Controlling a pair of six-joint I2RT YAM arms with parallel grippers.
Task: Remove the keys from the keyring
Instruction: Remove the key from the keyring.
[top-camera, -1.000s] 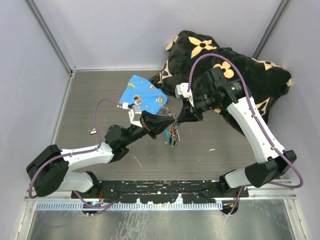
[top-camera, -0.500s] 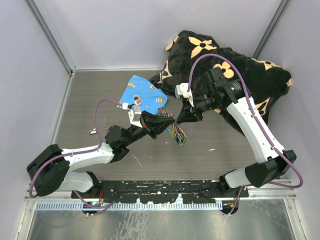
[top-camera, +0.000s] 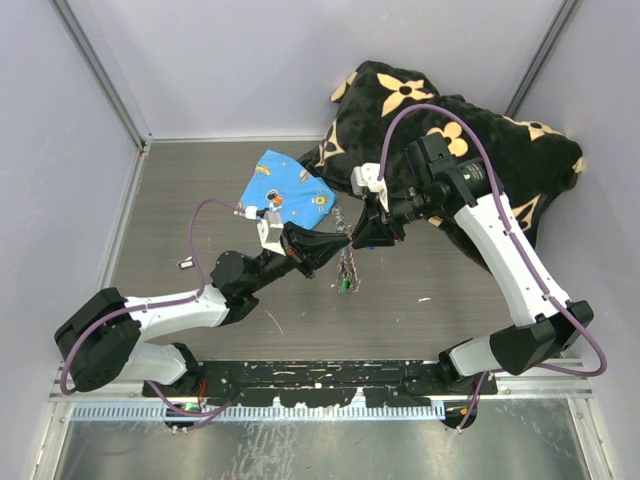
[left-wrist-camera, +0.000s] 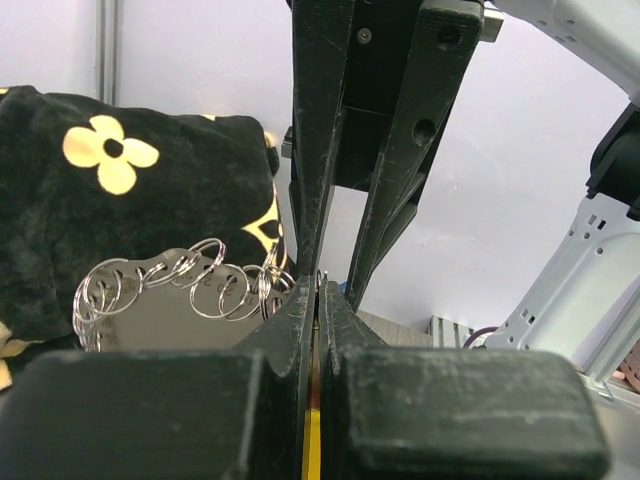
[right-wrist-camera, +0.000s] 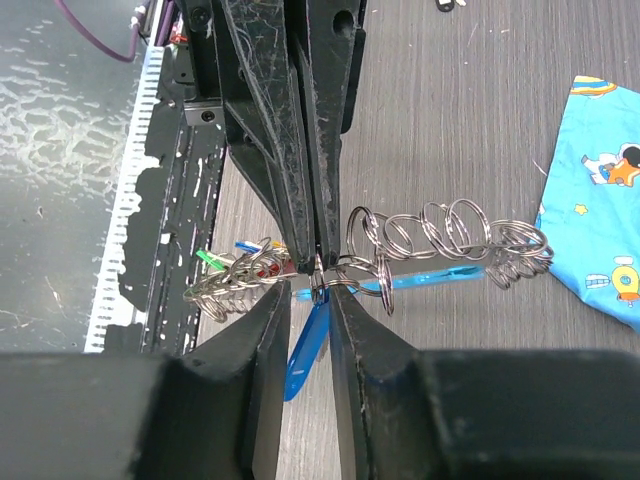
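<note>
The keyring (right-wrist-camera: 440, 232) is a chain of linked silver wire rings with a light-blue curved piece (right-wrist-camera: 305, 350) on it. It hangs clear of the desk (top-camera: 200, 200). The keys (right-wrist-camera: 235, 280), with red and green heads, are bunched at its lower end.

No legible text, label, brand, number or sign in any view. Prints only, no lettering made out: pale flower motifs on black plush cloth (top-camera: 500, 150), 2 o'clock on desk (top-camera: 190, 210); cartoon figures on blue cloth (top-camera: 285, 190), 11 o'clock.
</note>
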